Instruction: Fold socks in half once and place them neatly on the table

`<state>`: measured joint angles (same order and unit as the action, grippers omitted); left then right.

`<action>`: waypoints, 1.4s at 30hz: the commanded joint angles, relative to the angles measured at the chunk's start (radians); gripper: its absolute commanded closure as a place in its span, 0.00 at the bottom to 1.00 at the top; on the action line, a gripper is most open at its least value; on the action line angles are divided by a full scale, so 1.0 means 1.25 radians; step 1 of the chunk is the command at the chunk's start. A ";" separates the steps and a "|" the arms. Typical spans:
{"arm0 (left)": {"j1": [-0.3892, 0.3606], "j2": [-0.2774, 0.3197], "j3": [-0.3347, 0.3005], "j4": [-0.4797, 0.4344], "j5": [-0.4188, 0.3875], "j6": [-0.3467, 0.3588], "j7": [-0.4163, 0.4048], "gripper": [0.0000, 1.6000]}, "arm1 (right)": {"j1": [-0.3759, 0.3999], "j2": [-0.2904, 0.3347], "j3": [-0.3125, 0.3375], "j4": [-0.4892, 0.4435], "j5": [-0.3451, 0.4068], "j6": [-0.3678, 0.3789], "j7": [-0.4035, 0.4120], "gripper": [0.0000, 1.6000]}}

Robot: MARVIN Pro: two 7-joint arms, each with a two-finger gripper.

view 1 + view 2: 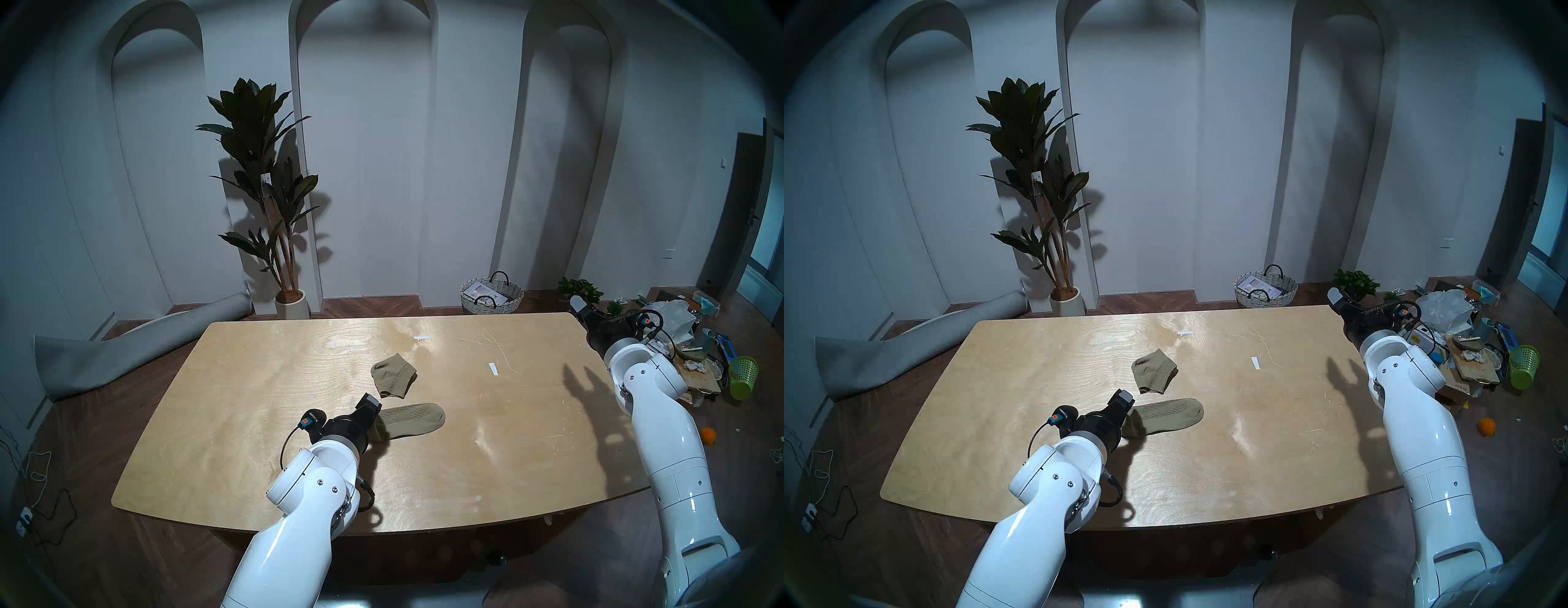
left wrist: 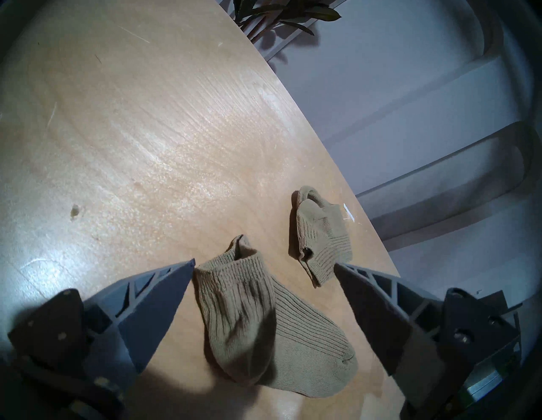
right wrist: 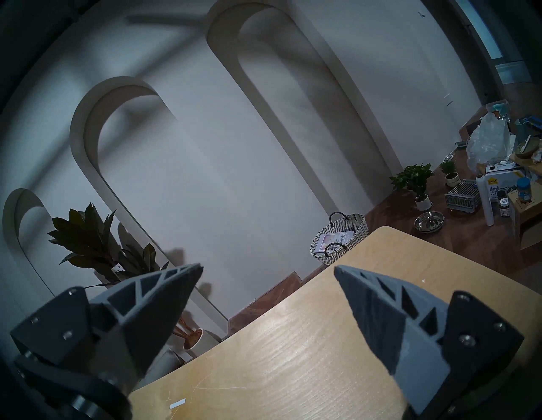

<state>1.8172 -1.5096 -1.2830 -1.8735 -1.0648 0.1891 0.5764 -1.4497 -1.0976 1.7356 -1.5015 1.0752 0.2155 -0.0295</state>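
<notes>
Two olive-khaki ribbed socks lie near the middle of the plywood table. The far sock is doubled over into a short shape; it also shows in the left wrist view. The near sock lies stretched out, toe to the right. My left gripper is open just above its cuff end, and in the left wrist view the cuff sits between the spread fingers. My right gripper is open and empty over the table's far right corner.
Two white tape strips are stuck on the table, one behind the socks and one to their right. A woven basket, a potted plant and a rolled grey mat stand on the floor beyond. Clutter lies right of the table.
</notes>
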 commanded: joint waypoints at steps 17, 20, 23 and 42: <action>-0.030 0.002 0.015 0.044 0.006 0.016 -0.001 0.15 | 0.003 -0.001 0.012 -0.025 -0.006 -0.011 -0.004 0.00; -0.031 0.004 0.018 0.048 0.007 0.016 0.003 0.20 | 0.003 0.000 0.012 -0.025 -0.008 -0.011 -0.004 0.00; -0.029 0.006 0.021 0.048 0.010 0.020 0.012 0.26 | 0.002 0.000 0.013 -0.025 -0.009 -0.011 -0.004 0.00; -0.018 0.017 0.032 0.037 0.034 0.010 0.072 0.61 | -0.003 -0.011 0.013 -0.032 -0.010 -0.011 -0.006 0.00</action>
<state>1.7896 -1.4861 -1.2460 -1.8268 -1.0337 0.2085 0.6541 -1.4581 -1.1063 1.7471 -1.5157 1.0596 0.2109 -0.0339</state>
